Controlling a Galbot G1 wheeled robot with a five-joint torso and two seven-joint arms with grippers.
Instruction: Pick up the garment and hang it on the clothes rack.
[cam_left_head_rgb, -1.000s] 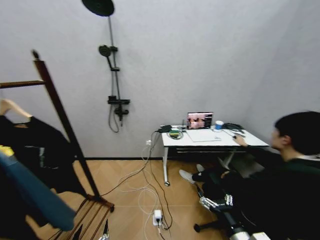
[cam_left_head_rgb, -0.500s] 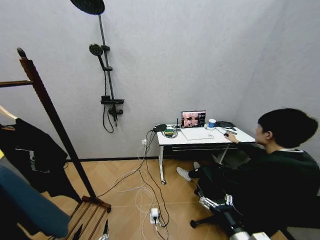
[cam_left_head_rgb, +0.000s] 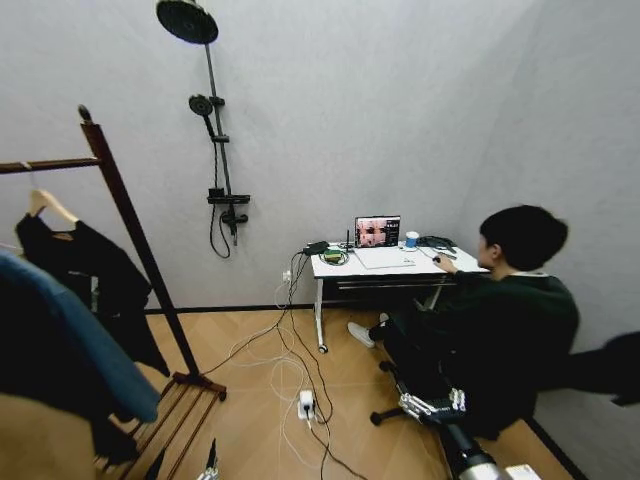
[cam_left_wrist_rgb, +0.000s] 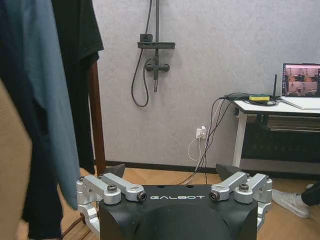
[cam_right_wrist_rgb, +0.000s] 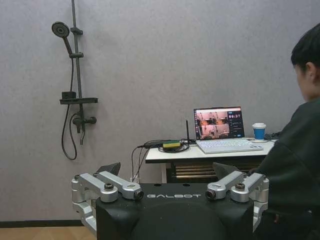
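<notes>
Left hand (cam_left_wrist_rgb: 170, 172) and right hand (cam_right_wrist_rgb: 167, 170) both spread wide, empty, low. Garment (cam_left_head_rgb: 85, 275) hangs on clothes rack (cam_left_head_rgb: 135, 245), crowded by teal shirt (cam_left_head_rgb: 70, 340). Risk: grabbing the wrong cloth, or snagging floor cables (cam_left_head_rgb: 290, 375).

The head view looks down from high across the room; both wrist views sit low, facing the grey wall, sharing the black wall-mounted shower fitting (cam_left_head_rgb: 215, 150) (cam_left_wrist_rgb: 152, 47) (cam_right_wrist_rgb: 75, 95) and white desk (cam_left_head_rgb: 400, 268) (cam_left_wrist_rgb: 280, 107) (cam_right_wrist_rgb: 210, 152).

Clothes are crowding the rack (cam_left_head_rgb: 130, 250) at frame left; cables (cam_left_head_rgb: 290, 375) are trailing over open floor at centre; a desk (cam_left_head_rgb: 385, 270) is blocking the right.
</notes>
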